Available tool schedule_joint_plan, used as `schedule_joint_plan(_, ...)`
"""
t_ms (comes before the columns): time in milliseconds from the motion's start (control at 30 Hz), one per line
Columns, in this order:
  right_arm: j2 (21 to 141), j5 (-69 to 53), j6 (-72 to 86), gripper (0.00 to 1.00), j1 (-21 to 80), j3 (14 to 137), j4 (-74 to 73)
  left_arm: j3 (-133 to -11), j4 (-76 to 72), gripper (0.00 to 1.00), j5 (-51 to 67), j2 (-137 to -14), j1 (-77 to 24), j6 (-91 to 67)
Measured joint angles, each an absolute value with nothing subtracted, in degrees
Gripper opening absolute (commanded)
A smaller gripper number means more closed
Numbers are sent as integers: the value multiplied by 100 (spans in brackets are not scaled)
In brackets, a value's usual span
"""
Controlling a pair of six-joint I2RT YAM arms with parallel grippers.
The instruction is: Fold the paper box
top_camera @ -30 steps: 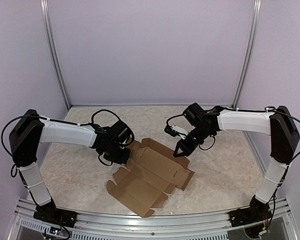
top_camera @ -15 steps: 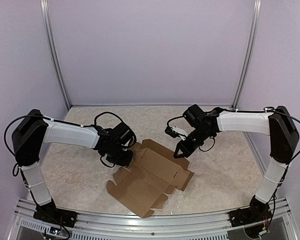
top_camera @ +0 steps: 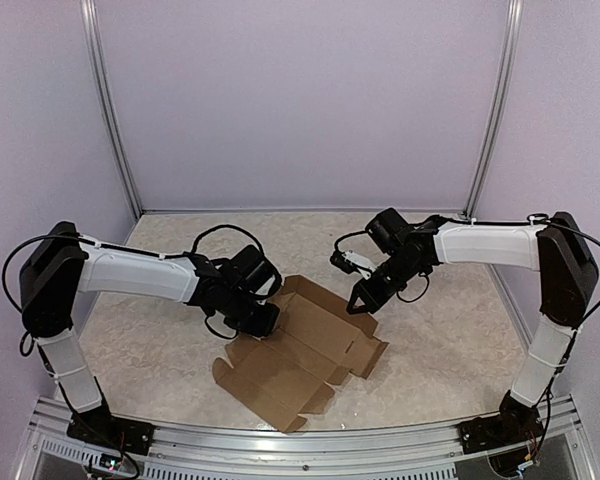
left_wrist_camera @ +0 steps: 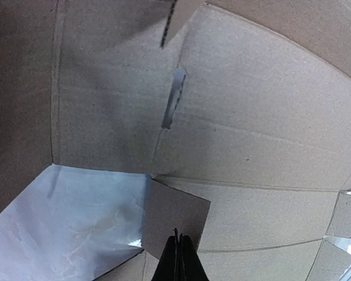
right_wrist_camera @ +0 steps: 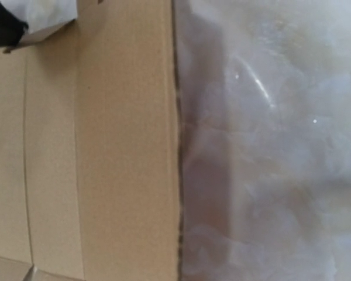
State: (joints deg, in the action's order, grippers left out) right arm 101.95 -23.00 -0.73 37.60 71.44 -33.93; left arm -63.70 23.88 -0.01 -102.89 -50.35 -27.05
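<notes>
Cardboard fills the left wrist view: the paper box [left_wrist_camera: 251, 146] lies as a flat sheet with a slot [left_wrist_camera: 172, 99] cut in it, and the left gripper [left_wrist_camera: 176, 260] is pressed together just over a small flap [left_wrist_camera: 175, 213]. Only the overhead view shows the sheet mid-table [top_camera: 450, 340] and the right gripper [top_camera: 360, 300], seemingly closed, at the sheet's far edge. Since a second ago the left arm has slid rightward onto the sheet.
</notes>
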Motion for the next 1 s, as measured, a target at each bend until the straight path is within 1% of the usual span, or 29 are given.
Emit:
schedule_joint_plan(467,10195,-2268,73,0,3760,7039,-3280,-6375,2228,0,102,-10438,-5190,-2786)
schedule_joint_plan(700,10195,-2265,78,0,3760,6934,-3186,-6477,2222,0,-49,-10770,-5214,-2891)
schedule_joint_plan(1000,10029,-2220,-32,0,3758,6744,-3089,-6600,2189,0,-150,-10860,-5216,-2928)
